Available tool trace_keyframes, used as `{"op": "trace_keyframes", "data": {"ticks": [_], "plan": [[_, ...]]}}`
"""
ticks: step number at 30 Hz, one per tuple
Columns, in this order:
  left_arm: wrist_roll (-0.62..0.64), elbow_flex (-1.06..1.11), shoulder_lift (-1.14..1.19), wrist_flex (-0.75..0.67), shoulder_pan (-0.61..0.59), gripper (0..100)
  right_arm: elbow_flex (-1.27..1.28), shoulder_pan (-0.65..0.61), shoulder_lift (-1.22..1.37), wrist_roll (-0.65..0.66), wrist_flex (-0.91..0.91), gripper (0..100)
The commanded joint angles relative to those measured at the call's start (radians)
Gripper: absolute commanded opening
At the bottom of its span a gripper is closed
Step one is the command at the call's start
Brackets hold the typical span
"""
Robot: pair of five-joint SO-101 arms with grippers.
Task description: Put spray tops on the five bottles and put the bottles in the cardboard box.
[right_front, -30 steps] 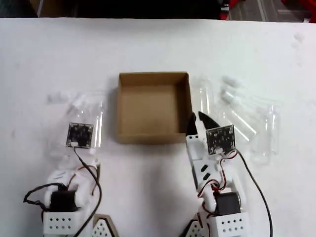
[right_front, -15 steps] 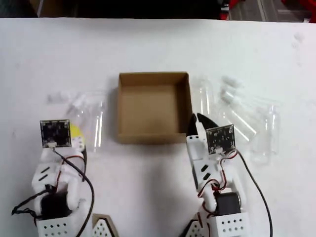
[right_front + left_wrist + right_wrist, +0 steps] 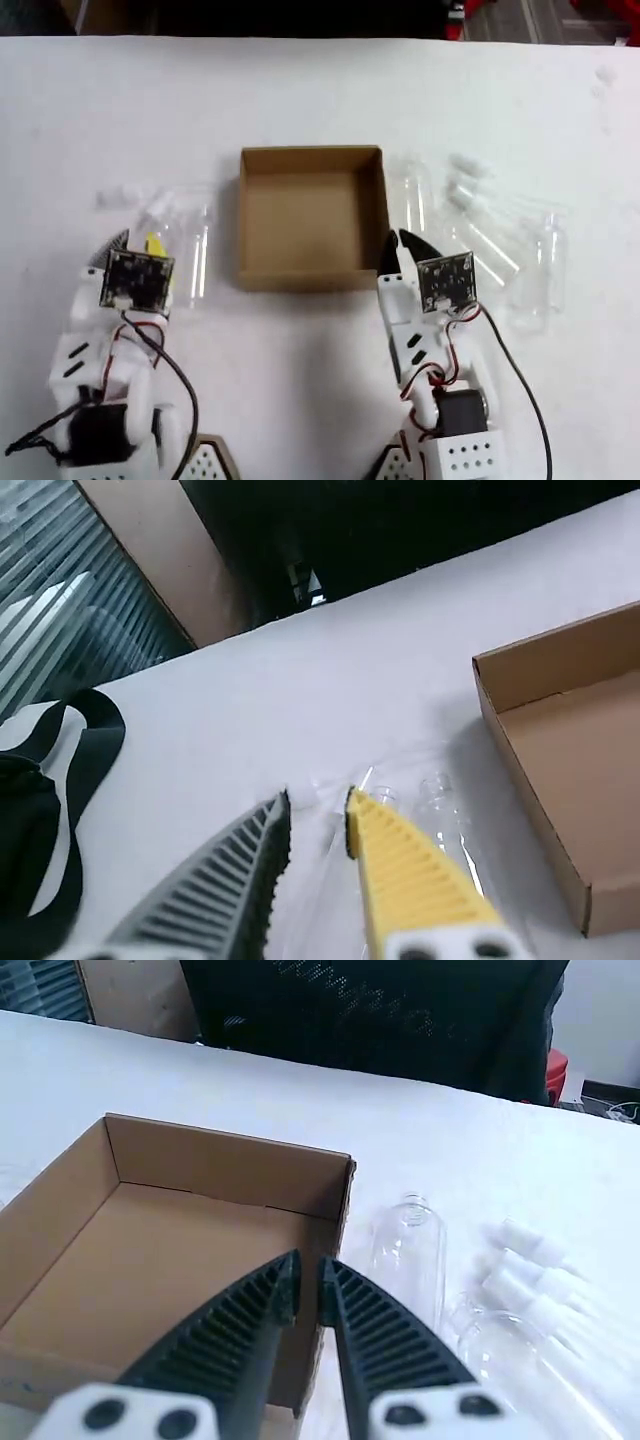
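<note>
High view: cardboard box [image 3: 310,272] sits open mid-table, one arm on each side of it near the front edge.
Left gripper [image 3: 318,818]: grey and yellow fingers a narrow gap apart, holding nothing, low over the left bottles [image 3: 440,802].
Left bottles: clear, lying just beside the box's left wall.
Right gripper [image 3: 308,1278]: black fingers only a thin slit apart, holding nothing, at the box's front right corner.
Right bottles [image 3: 415,195]: clear, lying uncapped on the table right of the box.
Spray tops [image 3: 468,180]: loose among the right bottles.
</note>
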Motion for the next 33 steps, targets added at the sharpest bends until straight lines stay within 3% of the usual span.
{"op": "trace_keyframes", "data": {"ticks": [1, 7, 13, 22, 29, 33], "plan": [[-0.020, -0.213, 0.163, 0.054, 0.021, 8, 0.009, 0.007, -0.001, 0.011, 0.005, 1.6], [-0.086, -0.583, 0.722, 0.161, 0.027, 8, 0.009, 0.007, -0.001, 0.011, 0.007, 1.6], [-0.054, -0.899, 1.199, 0.215, 0.028, 8, 0.009, 0.056, -0.001, 0.008, -0.001, 1.6], [-0.048, -1.155, 1.589, 0.233, 0.028, 10, 0.009, 0.062, -0.001, 0.005, -0.002, 1.6], [-0.055, -1.452, 1.922, 0.399, 0.028, 15, 0.009, 0.062, -0.001, 0.005, -0.002, 1.6], [-0.160, -1.619, 2.107, 0.488, 0.039, 15, 0.009, 0.062, -0.001, 0.005, -0.002, 1.6]]}}
